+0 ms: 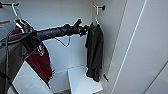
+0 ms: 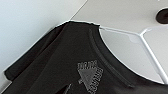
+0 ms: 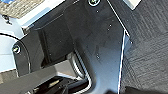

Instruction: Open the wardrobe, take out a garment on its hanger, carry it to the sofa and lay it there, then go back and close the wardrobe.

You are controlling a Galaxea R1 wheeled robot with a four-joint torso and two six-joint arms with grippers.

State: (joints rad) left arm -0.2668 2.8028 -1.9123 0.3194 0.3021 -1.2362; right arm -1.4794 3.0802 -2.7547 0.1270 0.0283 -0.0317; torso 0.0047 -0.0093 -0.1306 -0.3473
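Black garment (image 1: 94, 51) hangs lengthwise straight down, limp, on white hanger (image 1: 96, 15); left gripper (image 1: 83, 29) at its collar, grip unclear

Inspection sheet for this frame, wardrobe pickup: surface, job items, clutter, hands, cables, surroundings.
Surface: white wardrobe floor, bare where visible.
Job's things: wardrobe open; black garment hangs on white hanger from a dark peg high on the back wall.
Clutter: dark red garment on its own hanger at the left.
Hands: left hand reaches up beside the black garment's collar; finger state cannot be told.
Cables: thin cable loops under the left arm.
Surroundings: grey carpet in the right wrist view.
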